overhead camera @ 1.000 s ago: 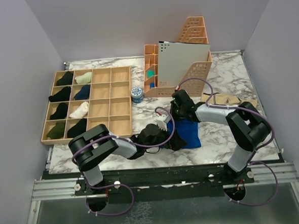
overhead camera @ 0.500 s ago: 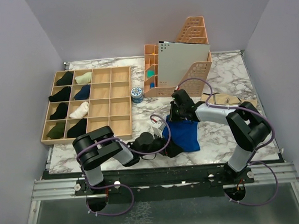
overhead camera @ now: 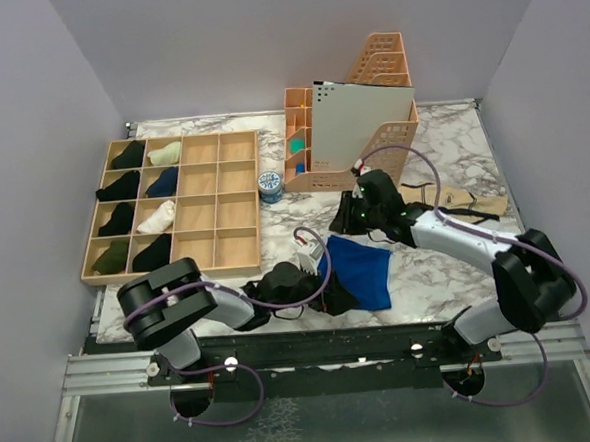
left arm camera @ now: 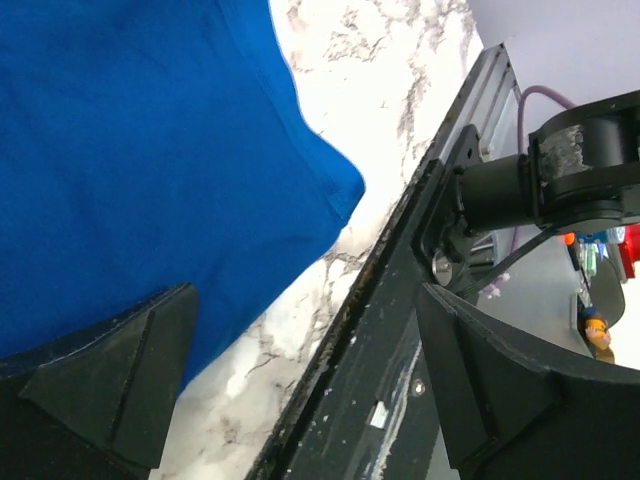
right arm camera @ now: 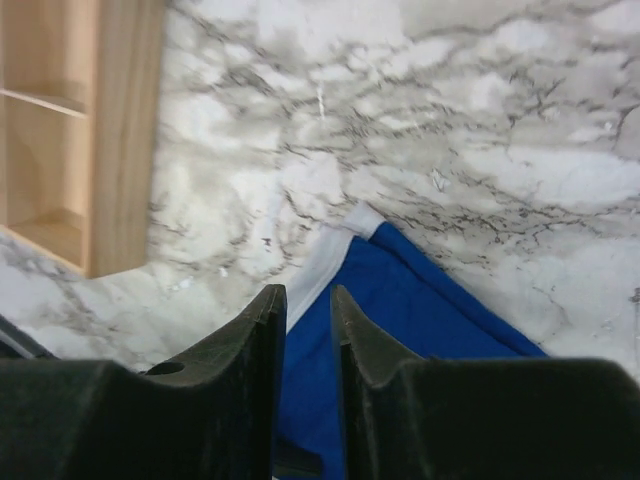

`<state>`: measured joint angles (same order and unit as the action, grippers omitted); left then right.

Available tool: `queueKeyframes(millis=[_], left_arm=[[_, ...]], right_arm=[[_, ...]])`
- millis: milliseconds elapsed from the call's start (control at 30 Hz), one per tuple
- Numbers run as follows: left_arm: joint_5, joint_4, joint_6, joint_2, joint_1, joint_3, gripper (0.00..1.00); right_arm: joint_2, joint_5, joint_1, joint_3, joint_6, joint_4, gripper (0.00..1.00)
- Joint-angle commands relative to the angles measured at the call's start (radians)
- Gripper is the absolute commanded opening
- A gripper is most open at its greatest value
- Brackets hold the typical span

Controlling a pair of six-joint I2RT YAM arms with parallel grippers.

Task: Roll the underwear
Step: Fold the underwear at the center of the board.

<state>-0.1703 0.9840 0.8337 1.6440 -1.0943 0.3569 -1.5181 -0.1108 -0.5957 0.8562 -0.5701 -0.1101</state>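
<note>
Over on the left the wooden tray (overhead camera: 180, 138) of compartments plays no part in this. Next to it, the left arm reaches low across the near edge of the table (overhead camera: 440, 142). The left end effector (left arm camera: 305, 300) is spread wide, pinching nothing. From its wrist view, the near left edge of the blue cloth lies in the open gap and against one jaw.

The underwear (overhead camera: 363, 267) lies flat on the marble near the front rail, about midway between the two arms. It stretches to the right from the left end effector. It looks slightly longer from near to far than from side to side, though I can't be sure from here.

The right end effector (right arm camera: 305, 300) hangs over the far left corner, where the white waistband (right arm camera: 318, 268) ends. Its jaws are pressed nearly together, and I can see nothing caught between them. From there the cloth runs back toward the robot.

To my eye the left arm is the closer one, already at the hem. A roll would likely run from that near edge toward the waistband, or the other way.
</note>
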Motion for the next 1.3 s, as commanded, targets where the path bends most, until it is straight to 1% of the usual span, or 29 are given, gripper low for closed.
queueKeyframes(millis=[0,33,100,167,233,267,333,400,467,533,600,733,833,1033,1133,1267], left_arm=[[0.019,-0.218,-0.058,-0.142,0.006,0.063,0.99],[0.025,-0.258,-0.074,-0.172,0.007,0.077,0.99],[0.024,-0.343,-0.103,-0.219,0.014,0.108,0.99],[0.018,-0.409,-0.122,-0.258,0.026,0.129,0.99],[0.018,-0.464,-0.136,-0.308,0.038,0.140,0.99],[0.027,-0.498,-0.140,-0.328,0.048,0.143,0.99],[0.034,-0.586,-0.156,-0.353,0.091,0.161,0.99],[0.012,-0.674,-0.183,-0.357,0.153,0.190,0.99],[0.004,-0.780,-0.212,-0.345,0.217,0.239,0.99],[-0.006,-0.860,-0.273,-0.318,0.260,0.294,0.99],[-0.029,-0.937,-0.339,-0.269,0.295,0.360,0.99],[-0.084,-1.070,-0.429,-0.130,0.345,0.496,0.99],[-0.142,-1.099,-0.482,-0.047,0.363,0.563,0.99],[-0.220,-1.149,-0.599,0.086,0.384,0.687,0.96],[-0.249,-1.220,-0.660,0.150,0.391,0.764,0.94],[-0.275,-1.241,-0.698,0.206,0.403,0.821,0.93]], right_arm=[[0.127,0.035,0.034,-0.014,0.035,-0.060,0.30],[0.152,0.056,0.044,-0.024,0.031,-0.080,0.32],[0.198,0.102,0.076,-0.056,0.002,-0.123,0.39],[0.259,0.121,0.121,-0.109,-0.028,-0.166,0.42],[0.314,0.156,0.167,-0.173,-0.059,-0.190,0.50],[0.336,0.158,0.193,-0.200,-0.072,-0.202,0.52],[0.373,0.153,0.246,-0.243,-0.100,-0.228,0.55],[0.393,0.126,0.291,-0.281,-0.114,-0.231,0.57],[0.405,0.118,0.323,-0.302,-0.123,-0.235,0.57],[0.411,0.118,0.333,-0.315,-0.118,-0.226,0.57],[0.402,0.075,0.342,-0.318,-0.109,-0.222,0.57],[0.376,0.053,0.345,-0.320,-0.100,-0.218,0.56],[0.362,0.038,0.346,-0.328,-0.090,-0.204,0.54],[0.302,0.018,0.346,-0.325,-0.065,-0.188,0.52],[0.280,0.035,0.346,-0.328,-0.073,-0.179,0.48],[0.238,0.020,0.346,-0.328,-0.070,-0.154,0.45]])
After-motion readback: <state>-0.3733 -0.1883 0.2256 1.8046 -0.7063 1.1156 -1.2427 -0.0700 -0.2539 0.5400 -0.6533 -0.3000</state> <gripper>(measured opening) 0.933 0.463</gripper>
